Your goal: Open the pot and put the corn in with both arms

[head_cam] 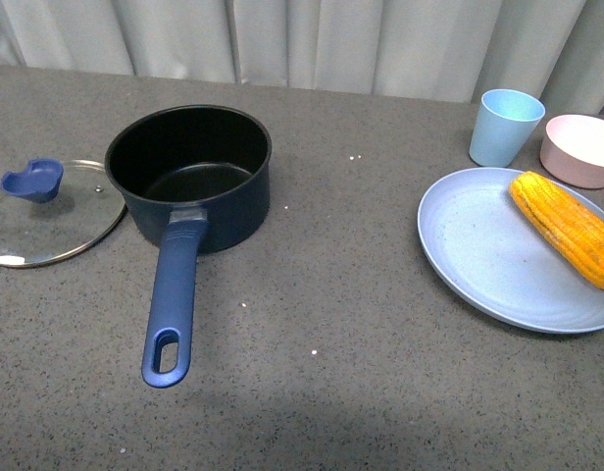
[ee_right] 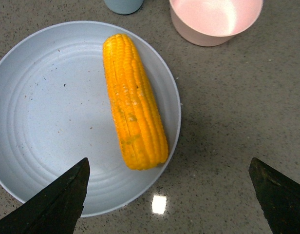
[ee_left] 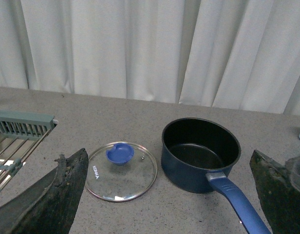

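We hold our left gripper (ee_left: pixel 168 153) wide open, short of the pot (ee_left: pixel 189 170) on its handle side, and aim it toward the pot at a shallow downward tilt. Its two dark fingers (ee_left: pixel 67 187) stand far apart, one to either side of the pot in the left wrist view. Their inner faces look rough and scuffed. The pot's handle runs back toward the gap between them, and they touch nothing. Our right gripper (ee_right: pixel 169 161) hangs well apart from the pot, off to its right, and points down at a clear slant. Its jaws are spread just as wide, and its black fingers (ee_right: pixel 60 202) taper to blunt tips with nothing gripped.
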Tool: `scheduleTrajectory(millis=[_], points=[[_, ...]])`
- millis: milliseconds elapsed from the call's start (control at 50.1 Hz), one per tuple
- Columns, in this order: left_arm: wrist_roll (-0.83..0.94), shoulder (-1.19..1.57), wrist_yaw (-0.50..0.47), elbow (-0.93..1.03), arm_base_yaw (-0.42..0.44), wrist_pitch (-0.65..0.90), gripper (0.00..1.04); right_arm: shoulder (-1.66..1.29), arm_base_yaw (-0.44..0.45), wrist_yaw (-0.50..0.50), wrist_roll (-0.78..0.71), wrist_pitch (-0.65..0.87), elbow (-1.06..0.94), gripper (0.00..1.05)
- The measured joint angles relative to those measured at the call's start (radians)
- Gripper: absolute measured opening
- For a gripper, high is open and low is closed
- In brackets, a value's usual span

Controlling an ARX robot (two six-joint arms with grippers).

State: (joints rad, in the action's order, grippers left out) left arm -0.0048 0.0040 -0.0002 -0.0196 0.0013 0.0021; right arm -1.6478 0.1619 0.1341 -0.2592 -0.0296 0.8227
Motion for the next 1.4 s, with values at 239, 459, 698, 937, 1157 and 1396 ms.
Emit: scheduleTrajectory(millis=[239,459,698,937,1157,1396], points=[[0.000,0.000,0.000,0.000,0.000,0.000,0.98,-0.225,-0.022,0.014,0.006,-0.032,0.141,0.96],[0.000,0.000,0.000,0.000,0.000,0.000,0.98,-0.328,-0.041,0.026,0.032,-0.048,0.220,0.96],[0.000,0.000,0.000,0.000,0.000,0.000,0.98,-0.445,-0.060,0.043,0.073,-0.065,0.328,0.96],[0.000,0.000,0.000,0.000,0.000,0.000,0.98,-0.496,-0.073,0.038,0.099,-0.073,0.367,0.95],[0.000,0.000,0.000,0.000,0.000,0.000,0.98,-0.524,-0.088,0.020,0.095,-0.099,0.375,0.53],[0.000,0.000,0.000,0.000,0.000,0.000,0.98,-0.488,-0.087,0.108,0.126,-0.106,0.375,0.25]])
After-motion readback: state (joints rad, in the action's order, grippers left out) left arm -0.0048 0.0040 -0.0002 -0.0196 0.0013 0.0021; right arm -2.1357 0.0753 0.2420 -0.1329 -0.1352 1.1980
